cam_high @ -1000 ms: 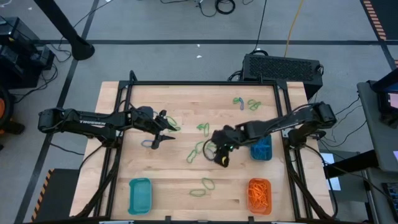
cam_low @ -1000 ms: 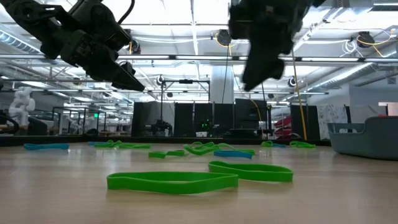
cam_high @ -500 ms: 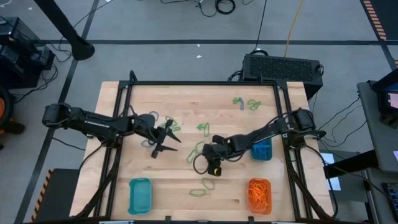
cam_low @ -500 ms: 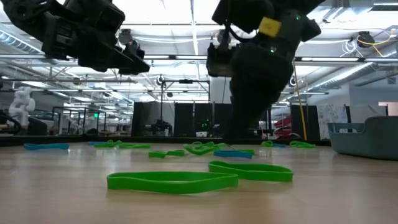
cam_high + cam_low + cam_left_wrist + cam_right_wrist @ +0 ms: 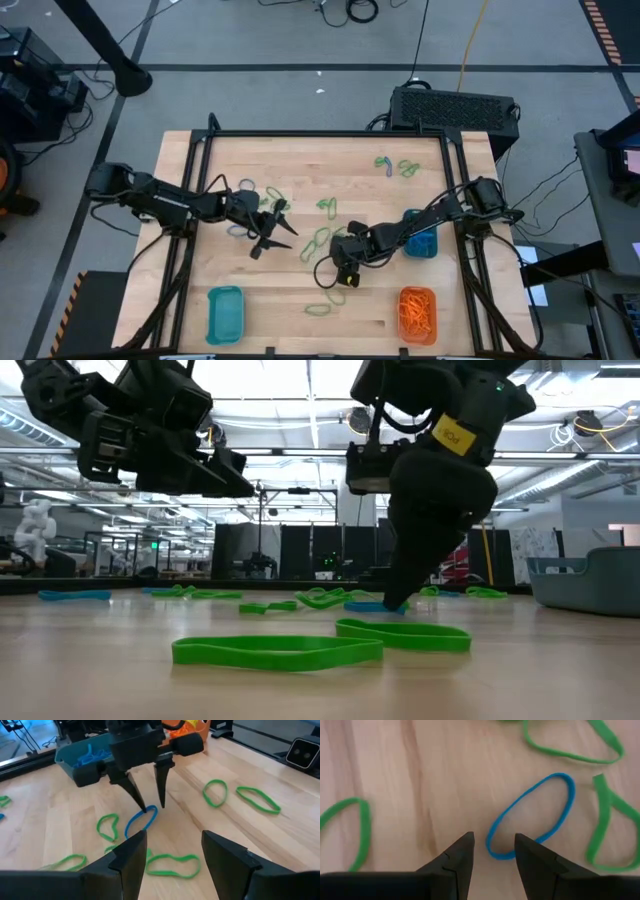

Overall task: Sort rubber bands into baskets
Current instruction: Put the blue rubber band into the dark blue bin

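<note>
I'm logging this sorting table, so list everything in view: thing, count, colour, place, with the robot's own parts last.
rubber bands, loose: many, mostly green, a few blue, scattered over the table.
blue band: one, at the table's middle, under the right gripper's tips.
baskets: three. Teal, near-left corner, looks empty; teal, right side, blue bands inside; orange, near-right corner, orange bands inside.
table: one, light wood, black frame.
black box: one, behind the table's far-right corner.
left gripper: jaws open, above the table, left of centre.
right gripper: jaws open, astride the blue band's end.
</note>
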Tool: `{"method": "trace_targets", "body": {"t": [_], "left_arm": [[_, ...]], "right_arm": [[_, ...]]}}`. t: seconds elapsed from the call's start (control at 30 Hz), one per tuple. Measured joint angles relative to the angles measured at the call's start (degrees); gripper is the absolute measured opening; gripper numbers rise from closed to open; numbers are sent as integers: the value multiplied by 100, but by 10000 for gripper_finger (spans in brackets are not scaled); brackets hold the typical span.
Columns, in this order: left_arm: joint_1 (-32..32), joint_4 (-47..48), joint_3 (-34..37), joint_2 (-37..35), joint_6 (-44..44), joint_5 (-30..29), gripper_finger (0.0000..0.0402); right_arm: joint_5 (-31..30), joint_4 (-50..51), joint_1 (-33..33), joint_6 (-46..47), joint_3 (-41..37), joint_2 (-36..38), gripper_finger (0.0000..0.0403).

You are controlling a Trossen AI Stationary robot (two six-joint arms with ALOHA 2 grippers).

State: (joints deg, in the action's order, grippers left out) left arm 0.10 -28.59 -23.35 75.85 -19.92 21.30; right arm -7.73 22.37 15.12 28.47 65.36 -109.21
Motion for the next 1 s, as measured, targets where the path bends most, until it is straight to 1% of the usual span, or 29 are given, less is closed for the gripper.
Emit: {"method": "trace_targets", "body": {"t": [0.1,0.2,0.3,0.4,0.53,0.57,0.63,0.77,1.0], "left_arm": [[-1,-26,-13,-6,0,0,199],[-1,-12,-13,-8,5,0,199],[-3,-1,-13,-10,7,-2,199],[-3,-6,-13,-10,9,-3,199],[-3,-5,-13,-10,9,-12,199],[-3,-3,-13,-10,9,-34,199],[-3,-5,-13,-10,9,-42,199],[-3,-5,-13,-10,11,-46,199],[-3,10,-13,-10,35,-52,199]], "right_arm": [[-72,-37,49,182,-48,0,134],[-390,-125,120,402,-188,0,134],[-501,-133,155,501,-223,2,123],[-484,-169,150,499,-227,2,86],[-429,-196,145,365,-227,2,16],[-429,-195,143,322,-227,2,9],[-429,-107,130,312,-227,72,8],[-435,539,91,312,38,320,2],[-408,2505,97,276,827,991,1]]}}
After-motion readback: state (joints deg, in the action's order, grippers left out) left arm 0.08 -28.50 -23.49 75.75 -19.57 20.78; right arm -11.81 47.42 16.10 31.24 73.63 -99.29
